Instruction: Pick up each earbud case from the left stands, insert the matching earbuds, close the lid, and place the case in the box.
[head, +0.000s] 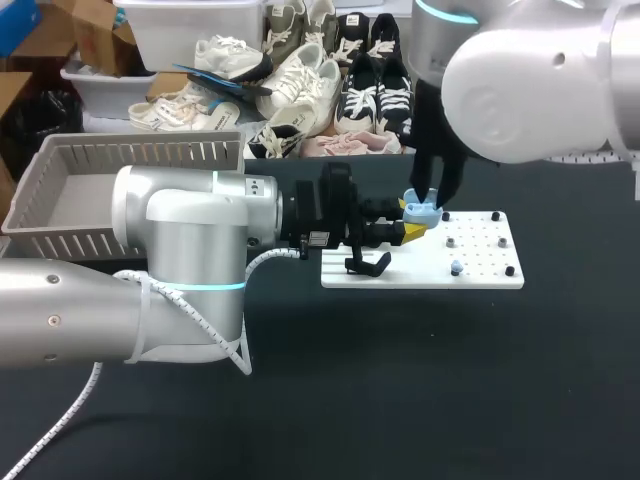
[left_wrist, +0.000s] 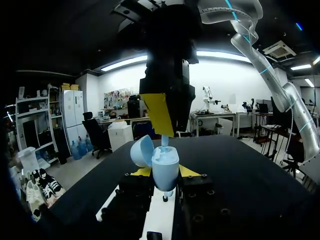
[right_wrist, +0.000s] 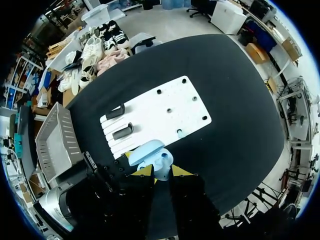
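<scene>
The pale blue earbud case (left_wrist: 165, 170) is standing upright with its lid (left_wrist: 142, 150) hanging open to one side. The left jaws are clamping it from both flanks, a yellow tip (left_wrist: 142, 171) pressing against each side of the case. Directly above the case the right jaws are hanging point-down, one broad yellow tip (left_wrist: 158, 114) facing the camera, and they are pinching a slim pale blue earbud (left_wrist: 164, 141) whose lower end is meeting the case's open top. Beneath the case a white board (left_wrist: 161, 220) is lying on the black counter (left_wrist: 240, 170), which is spreading out behind the case.
</scene>
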